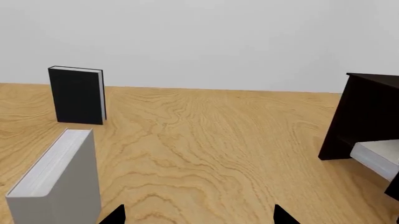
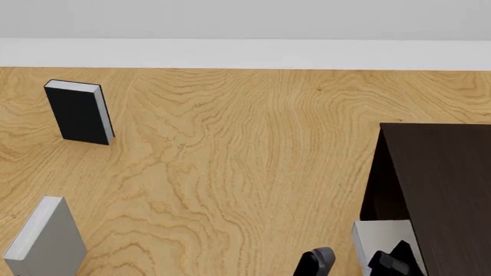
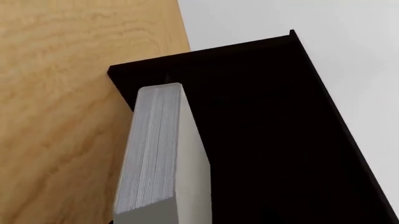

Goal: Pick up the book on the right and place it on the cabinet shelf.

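The plain light-grey book (image 3: 165, 158) with white page edges is off the table at the open front of the very dark cabinet (image 2: 445, 184). Its far end reaches into the cabinet's dark interior (image 3: 262, 130). In the head view my right gripper (image 2: 355, 263) sits at the bottom edge, open around the book (image 2: 380, 238), with one black finger on each side. The left wrist view shows the same book (image 1: 377, 156) sticking out beside the cabinet (image 1: 367, 116). My left gripper (image 1: 199, 219) hovers open over bare wood, holding nothing.
A black book (image 2: 77, 112) stands upright at the far left of the wooden table (image 2: 245, 161). Another grey book (image 2: 46, 238) stands near the front left, close to my left gripper's finger (image 1: 115, 215). A white wall runs behind the table.
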Tool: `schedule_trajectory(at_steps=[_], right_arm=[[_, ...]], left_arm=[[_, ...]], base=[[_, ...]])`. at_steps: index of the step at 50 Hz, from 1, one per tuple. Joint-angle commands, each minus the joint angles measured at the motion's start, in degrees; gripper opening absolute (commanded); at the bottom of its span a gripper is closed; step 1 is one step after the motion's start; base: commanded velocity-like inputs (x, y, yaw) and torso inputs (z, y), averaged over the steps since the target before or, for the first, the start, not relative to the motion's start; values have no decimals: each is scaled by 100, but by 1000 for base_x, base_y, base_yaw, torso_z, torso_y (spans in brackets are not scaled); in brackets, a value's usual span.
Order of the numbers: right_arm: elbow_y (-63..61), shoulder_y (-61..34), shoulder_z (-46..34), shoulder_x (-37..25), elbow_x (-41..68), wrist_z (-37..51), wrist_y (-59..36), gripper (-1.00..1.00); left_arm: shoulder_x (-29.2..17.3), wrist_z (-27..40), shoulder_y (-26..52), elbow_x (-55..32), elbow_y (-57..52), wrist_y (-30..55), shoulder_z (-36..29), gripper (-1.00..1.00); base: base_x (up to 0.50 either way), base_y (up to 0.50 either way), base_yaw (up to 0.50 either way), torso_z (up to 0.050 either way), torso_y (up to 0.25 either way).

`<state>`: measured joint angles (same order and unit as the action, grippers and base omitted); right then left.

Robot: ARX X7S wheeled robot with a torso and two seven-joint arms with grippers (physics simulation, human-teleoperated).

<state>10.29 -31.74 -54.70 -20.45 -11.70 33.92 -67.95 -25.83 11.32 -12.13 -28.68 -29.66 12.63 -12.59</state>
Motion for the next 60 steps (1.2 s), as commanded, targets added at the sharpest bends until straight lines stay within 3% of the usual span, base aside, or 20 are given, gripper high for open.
schedule_trajectory(at_steps=[1,26,47,60], right_arm=[[-181,-120,-366,181,255,-281,247,100],[-494,-211,-683,222,154,-391,356,100],[-876,325,912,348,1468,-750,1556,100],[-1445,281,1309,377,1936,-1019,1176,100]], left_arm=[[-10,17,16,2,7,-1,-13,100],[-31,48,67,-8,30,9,-49,100],[-54,54,50,-54,36,-29,-49,100],[-77,69,42,-110,15,-17,-44,100]], base=[[0,0,5,0,0],[0,0,0,0,0],[0,0,0,0,0],[0,0,0,0,0]])
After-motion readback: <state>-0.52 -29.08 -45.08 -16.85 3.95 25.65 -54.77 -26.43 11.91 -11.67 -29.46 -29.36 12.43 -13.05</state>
